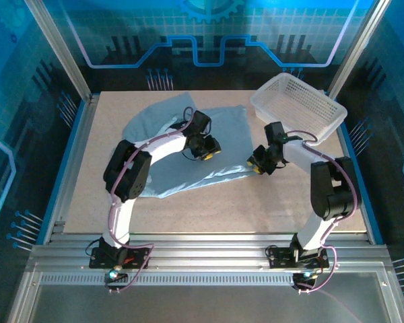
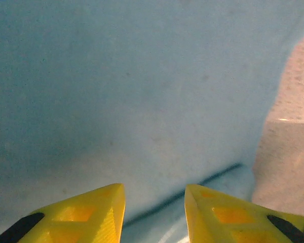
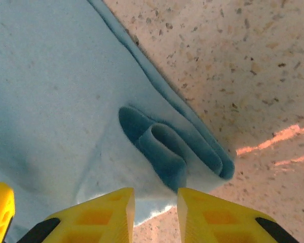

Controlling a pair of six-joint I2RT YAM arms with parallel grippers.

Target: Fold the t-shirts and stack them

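The pale grey-blue t-shirt (image 1: 165, 145) lies spread across the middle of the table, print not visible. My left gripper (image 1: 206, 148) hovers low over its middle, jaws open; in the left wrist view the gripper (image 2: 154, 205) has plain fabric (image 2: 142, 91) and a dark crease beneath the gap. My right gripper (image 1: 259, 165) is at the shirt's right lower corner. In the right wrist view this gripper (image 3: 155, 202) stands open right at a bunched, doubled-over corner of the shirt (image 3: 157, 147), whose edge reaches into the gap between the yellow fingertips (image 3: 116, 207).
A white lattice basket (image 1: 326, 108) sits at the back right, close behind the right arm. Bare speckled table (image 1: 242, 208) lies in front of the shirt and right of its corner (image 3: 253, 76). Metal frame posts stand at the corners.
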